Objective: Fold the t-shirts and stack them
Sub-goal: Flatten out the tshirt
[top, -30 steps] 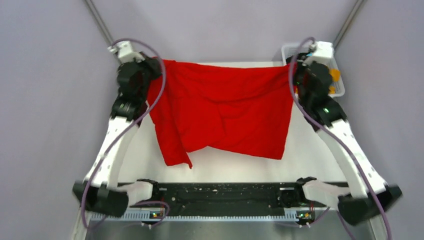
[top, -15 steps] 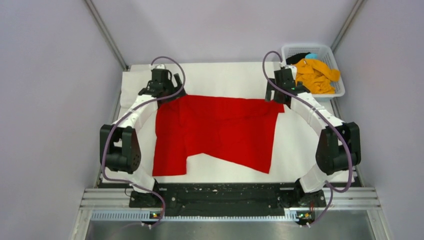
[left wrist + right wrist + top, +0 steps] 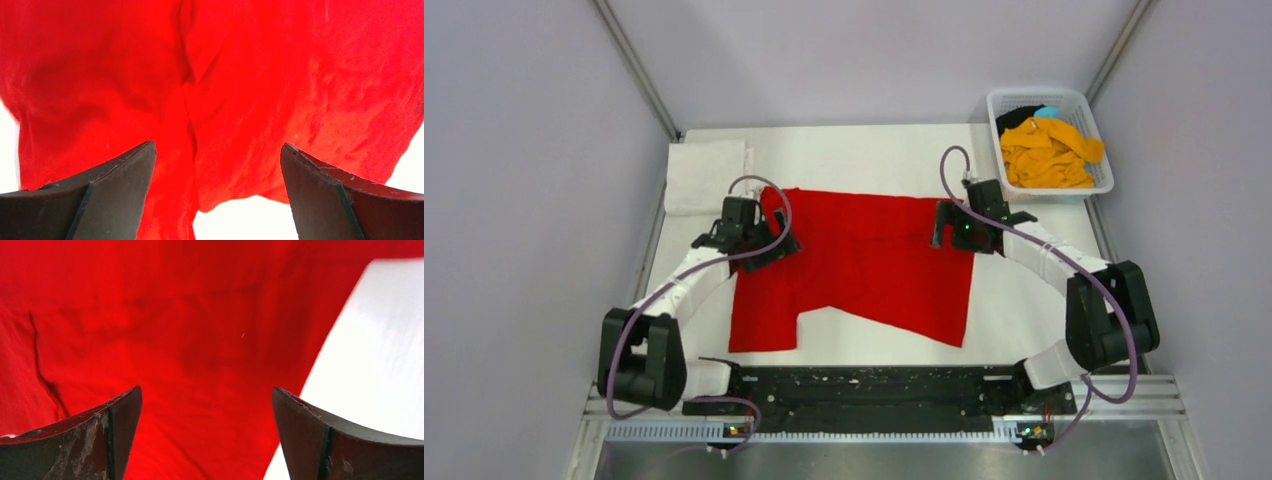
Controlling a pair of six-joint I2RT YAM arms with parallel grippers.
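A bright red t-shirt (image 3: 864, 265) lies spread flat on the white table (image 3: 874, 155), one sleeve reaching toward the near left. My left gripper (image 3: 769, 240) hovers over its far left corner, and my right gripper (image 3: 946, 230) is over its far right corner. In the left wrist view the left gripper (image 3: 217, 145) is open, with red cloth (image 3: 240, 75) below and nothing between its fingers. The right gripper (image 3: 206, 388) is open too, above the shirt's right edge (image 3: 200, 340). A folded white t-shirt (image 3: 704, 175) lies at the far left.
A white lattice basket (image 3: 1049, 93) stands at the far right corner, holding an orange-yellow t-shirt (image 3: 1046, 152) and some black cloth (image 3: 1018, 114). Grey walls close in both sides. The black base rail (image 3: 864, 390) runs along the near edge.
Both grippers held the red shirt up by its far corners, lowered it onto the table and let go. Both arms have since pulled back toward the near side.
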